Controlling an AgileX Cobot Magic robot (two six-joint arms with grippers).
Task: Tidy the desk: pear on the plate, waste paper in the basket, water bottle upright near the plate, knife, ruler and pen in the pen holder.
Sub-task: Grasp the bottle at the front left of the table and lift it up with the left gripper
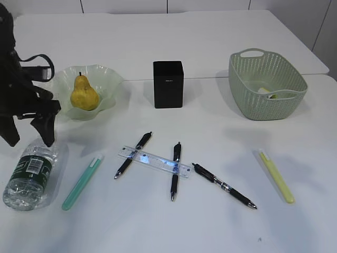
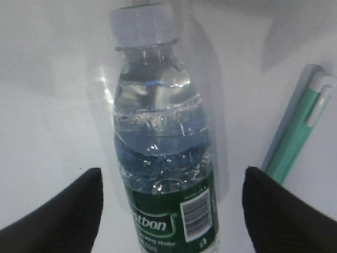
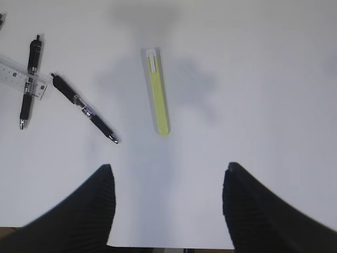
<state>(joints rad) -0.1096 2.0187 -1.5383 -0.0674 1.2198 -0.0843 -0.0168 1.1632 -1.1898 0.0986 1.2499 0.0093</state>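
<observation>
1. The pear [image 1: 84,93] stands upright in the pale green ruffled plate [image 1: 108,79] at the back left of the white table [image 1: 221,221].
2. The water bottle [image 1: 30,175] lies on its side at the front left of the table, its label facing up, near the plate but not touching it.
3. The left hand [image 2: 171,211] hovers over the bottle, its fingers [image 2: 63,211] spread wide on either side of the labelled body and touching nothing.
4. A teal capped knife [image 1: 82,182] lies just to the right of the bottle.
5. The black pen holder [image 1: 168,84] stands upright at the middle back, between the plate and the basket [image 1: 247,95].
6. The green lattice basket sits at the back right; something pale lies inside it, too hidden to name.
7. The clear ruler [image 1: 154,161] lies across two black pens [image 1: 133,154] in the middle; the second pen [image 1: 175,170] crosses under its right end.
8. A third black pen [image 1: 224,185] lies to the right, apart from the ruler.
9. A yellow capped knife [image 3: 158,90] lies alone at the front right.
10. The right hand [image 3: 168,208] hangs above bare table near the front edge, its fingers [image 3: 79,211] spread, holding nothing.
</observation>
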